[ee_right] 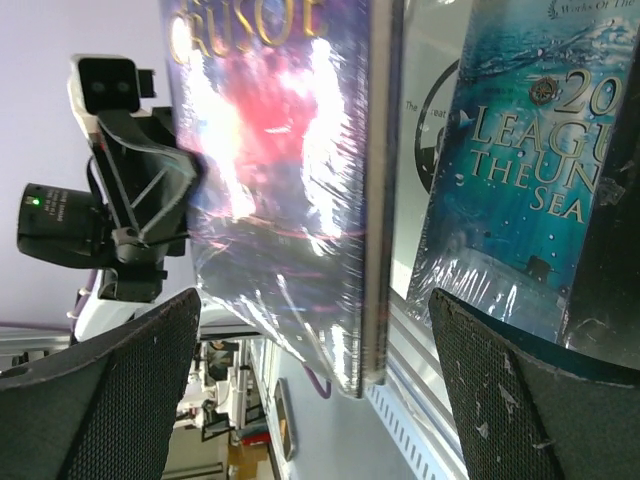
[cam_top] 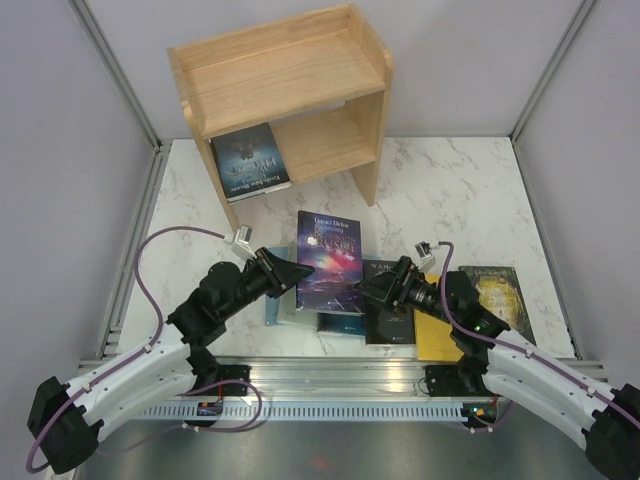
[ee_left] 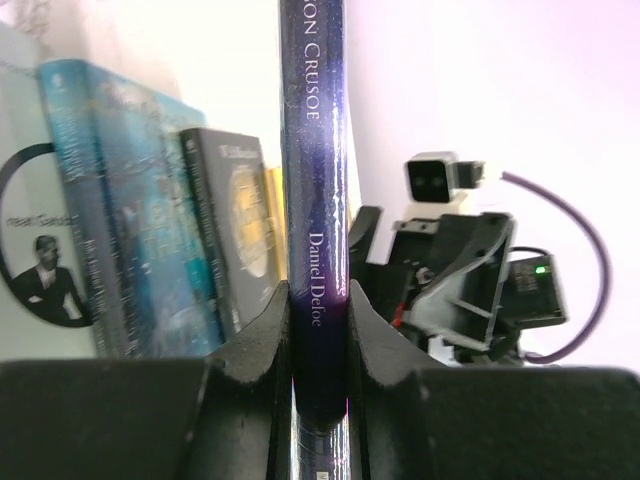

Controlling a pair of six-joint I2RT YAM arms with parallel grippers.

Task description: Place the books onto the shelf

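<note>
My left gripper (cam_top: 303,270) (ee_left: 318,300) is shut on the spine of a dark purple-blue "Crusoe" book (cam_top: 328,258) (ee_left: 315,150), holding it upright above the table. My right gripper (cam_top: 363,290) (ee_right: 315,380) is open, its fingers on either side of that book's (ee_right: 280,170) free edge without touching it. One dark blue book (cam_top: 250,160) leans on the lower tier of the wooden shelf (cam_top: 290,70). A teal book (cam_top: 340,322) (ee_right: 520,170), a black one (cam_top: 385,312), a yellow one (cam_top: 432,338) and a green-gold one (cam_top: 500,300) lie on the table.
A white book with a big black ring (ee_left: 30,250) lies under the left end of the pile. Grey walls enclose the marble table (cam_top: 450,190) on three sides. A metal rail (cam_top: 330,400) runs along the near edge by the arm bases.
</note>
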